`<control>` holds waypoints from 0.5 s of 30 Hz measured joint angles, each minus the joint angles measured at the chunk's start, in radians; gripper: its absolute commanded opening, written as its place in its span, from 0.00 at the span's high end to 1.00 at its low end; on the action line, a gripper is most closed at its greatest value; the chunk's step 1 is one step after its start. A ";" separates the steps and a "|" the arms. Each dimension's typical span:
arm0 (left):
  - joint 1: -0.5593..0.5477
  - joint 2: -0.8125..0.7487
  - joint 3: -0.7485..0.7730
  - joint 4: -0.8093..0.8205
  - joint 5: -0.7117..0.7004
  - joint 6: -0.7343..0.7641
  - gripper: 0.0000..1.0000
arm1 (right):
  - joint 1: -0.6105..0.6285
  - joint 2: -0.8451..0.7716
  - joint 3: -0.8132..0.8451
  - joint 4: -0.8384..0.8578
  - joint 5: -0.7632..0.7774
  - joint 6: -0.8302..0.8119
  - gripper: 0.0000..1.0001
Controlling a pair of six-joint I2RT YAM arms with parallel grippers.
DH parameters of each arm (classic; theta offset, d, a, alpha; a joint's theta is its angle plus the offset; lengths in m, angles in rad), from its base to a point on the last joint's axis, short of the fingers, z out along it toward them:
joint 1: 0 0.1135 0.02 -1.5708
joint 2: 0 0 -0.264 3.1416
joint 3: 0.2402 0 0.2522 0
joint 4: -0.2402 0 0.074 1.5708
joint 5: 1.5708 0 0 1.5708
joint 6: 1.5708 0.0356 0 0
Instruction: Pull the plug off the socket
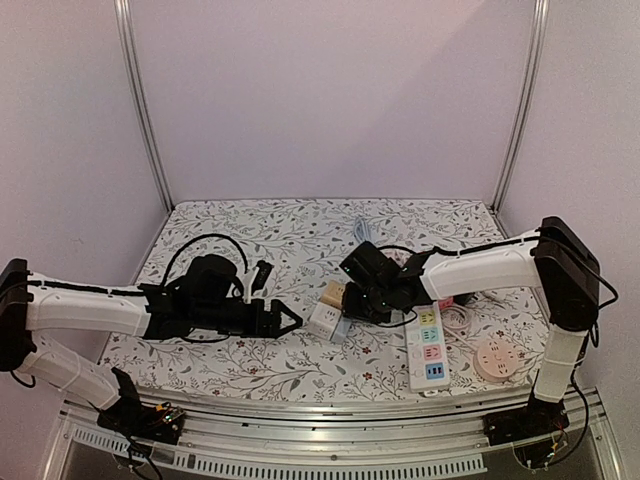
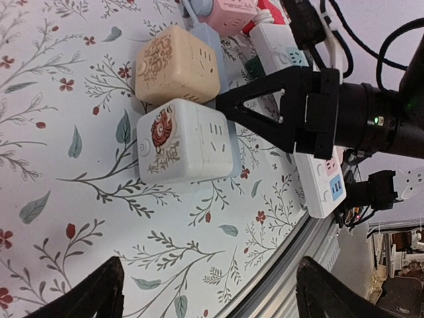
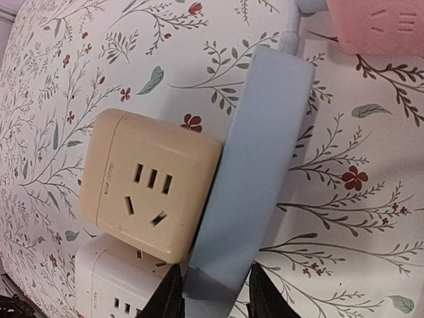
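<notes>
**Item 1.** White cube plug [image 2: 185, 142]. It lies mid-table on the floral table [image 1: 250, 220], seated against the pale blue socket strip [image 3: 255, 172]. A beige cube plug [image 2: 175, 66] sits touching it, on the same strip.

**Handling (judged).** Hard moulded plastic, light and stiff. The faces are smooth and the corners rounded, so it is apt to slip. The pins probably hold tightly. Take it across 2 flat opposite faces and draw it straight away from the strip.

**Right claw** [image 3: 212, 291]. Narrowed onto the strip's middle, with its 2 fingers against both long edges, bracing it.

**Left claw** [image 2: 209, 278]. Spread wide, empty, facing the white cube and apart from it.

**Room.** The bare cloth on the left arm's side looks free for the pull. Beyond the strip it is crowded with a pink cube [image 3: 377, 23], a white strip [image 1: 430, 350] and cables [image 1: 200, 245]. The table's near edge lies close.
</notes>
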 measured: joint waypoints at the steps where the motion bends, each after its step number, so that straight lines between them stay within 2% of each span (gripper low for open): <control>1: 0.000 0.000 0.000 0.000 0.000 -0.002 0.12 | -0.001 0.002 0.001 0.008 -0.006 0.001 0.78; 3: 0.000 0.000 0.000 0.001 -0.002 -0.007 0.12 | -0.003 0.001 0.003 0.023 -0.012 0.004 0.85; 9: 0.000 -0.001 0.000 0.008 -0.004 -0.031 0.10 | -0.016 -0.001 -0.039 0.116 -0.091 -0.011 0.93; 15: 0.000 0.001 -0.018 0.057 -0.005 -0.082 0.08 | -0.012 -0.016 -0.105 0.199 -0.229 -0.037 0.95</control>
